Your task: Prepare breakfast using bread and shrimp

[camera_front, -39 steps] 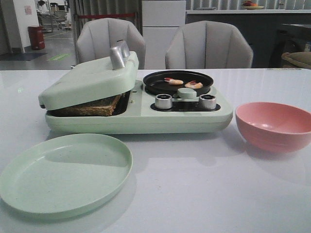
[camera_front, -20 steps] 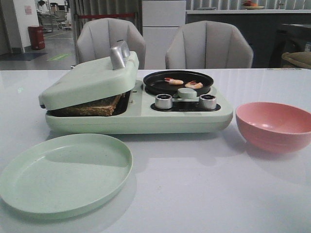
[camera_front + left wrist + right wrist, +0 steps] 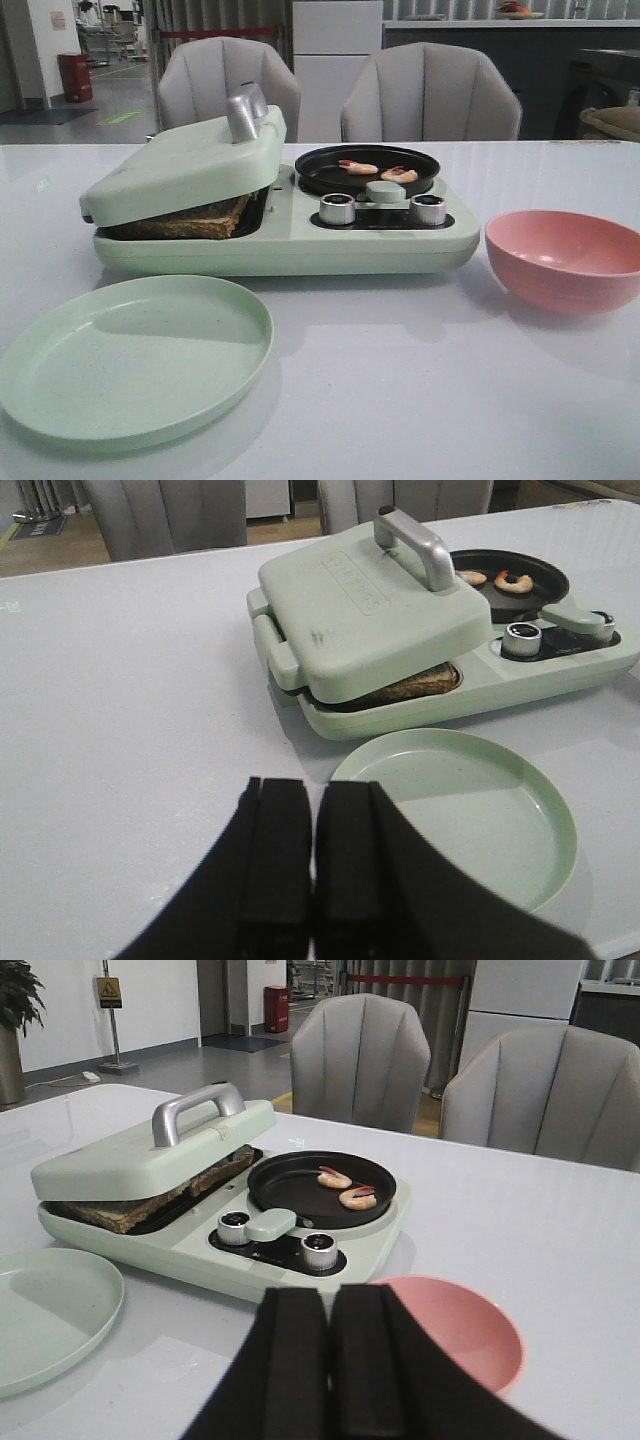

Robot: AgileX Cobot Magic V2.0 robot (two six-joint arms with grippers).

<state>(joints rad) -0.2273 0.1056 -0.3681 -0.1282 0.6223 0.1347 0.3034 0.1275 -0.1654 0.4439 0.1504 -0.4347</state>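
We see both the left gripper (image 3: 313, 860) and right gripper (image 3: 330, 1360) pressed together, empty; bread (image 3: 195, 220) beneath the lid (image 3: 185, 165) may scorch if we dawdle.

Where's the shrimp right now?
Both shrimp lie in the round black pan on the cooker's right half, behind the two knobs, right of the lid.

Mint breakfast maker (image 3: 300, 235) is sitting mid-desk (image 3: 420, 400), lid propped slightly ajar. Green plate (image 3: 130, 360) is lying just in front, pink bowl (image 3: 565, 258) sitting right beside it.
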